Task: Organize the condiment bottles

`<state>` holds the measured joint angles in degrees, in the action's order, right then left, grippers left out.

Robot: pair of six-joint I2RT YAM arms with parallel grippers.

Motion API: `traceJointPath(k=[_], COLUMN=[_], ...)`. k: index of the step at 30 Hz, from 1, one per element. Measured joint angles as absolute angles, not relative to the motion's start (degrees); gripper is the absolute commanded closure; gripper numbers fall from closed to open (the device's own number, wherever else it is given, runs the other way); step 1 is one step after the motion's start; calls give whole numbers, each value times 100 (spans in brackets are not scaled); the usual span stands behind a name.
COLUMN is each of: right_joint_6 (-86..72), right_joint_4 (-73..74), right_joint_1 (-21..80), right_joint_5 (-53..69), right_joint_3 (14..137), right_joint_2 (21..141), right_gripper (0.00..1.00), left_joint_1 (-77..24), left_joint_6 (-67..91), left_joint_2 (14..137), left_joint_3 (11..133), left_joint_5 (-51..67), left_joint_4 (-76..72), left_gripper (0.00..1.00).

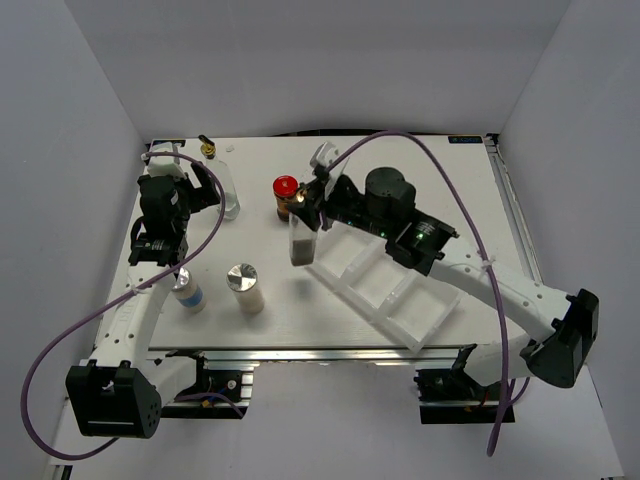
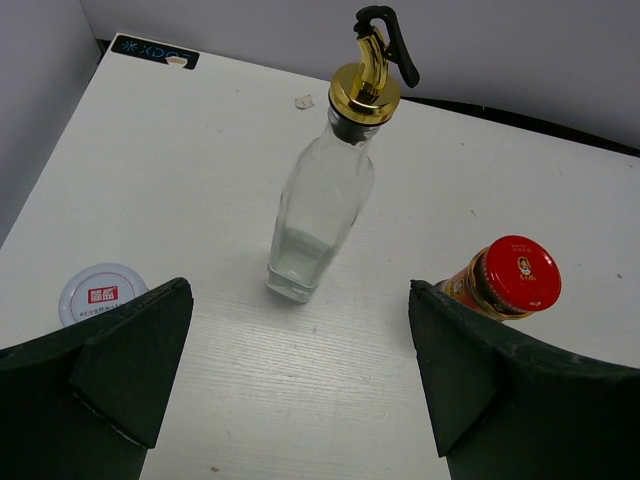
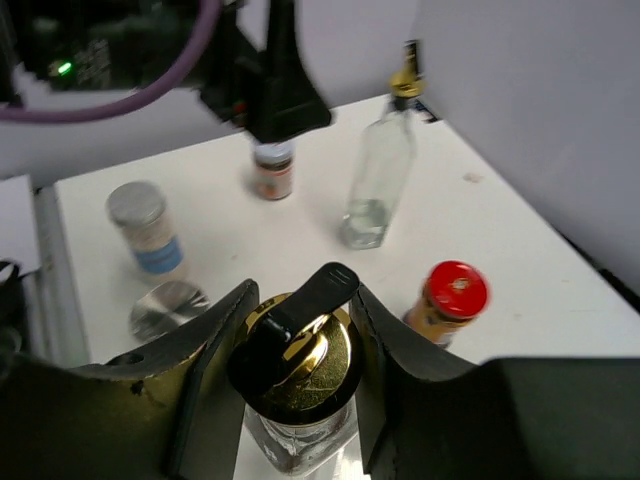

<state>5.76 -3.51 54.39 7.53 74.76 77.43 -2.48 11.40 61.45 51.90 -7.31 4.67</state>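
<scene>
Centrally, right gripper clamped on dark-filled bottle beside tray rim, left gripper spread wide (clear bottle ahead).

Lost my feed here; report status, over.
Right gripper shut on cap of dark-filled clear glass gold-spouted bottle. Left gripper open, facing near-empty clear glass gold-spouted bottle. Red-lidded dark jar close by held bottle; white plastic tray beside it.

- The left hand is wide open, with bare white counter between its fingers.
- A tall clear glass bottle with a gold spout stands ahead in that gap.
- A dark jar with a red lid sits by one finger, a small white-lidded jar by the other.
</scene>
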Motion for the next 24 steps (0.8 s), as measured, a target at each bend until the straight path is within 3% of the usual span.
traceJointPath(k=[14, 24], right_joint_6=[421, 148], right_joint_4=[-84, -290], right_joint_1=[3988, 3634], right_joint_5=[574, 351], right_joint_3=[7808, 7338], right_joint_2=[8226, 8342], right_gripper=[100, 100], left_joint_1=[-248, -248], left_joint_6=[1138, 1118], left_joint_2=[6490, 7177], left_joint_3=[5190, 5568], left_joint_5=[-735, -642], left_joint_4=[414, 211], left_gripper=[2, 2])
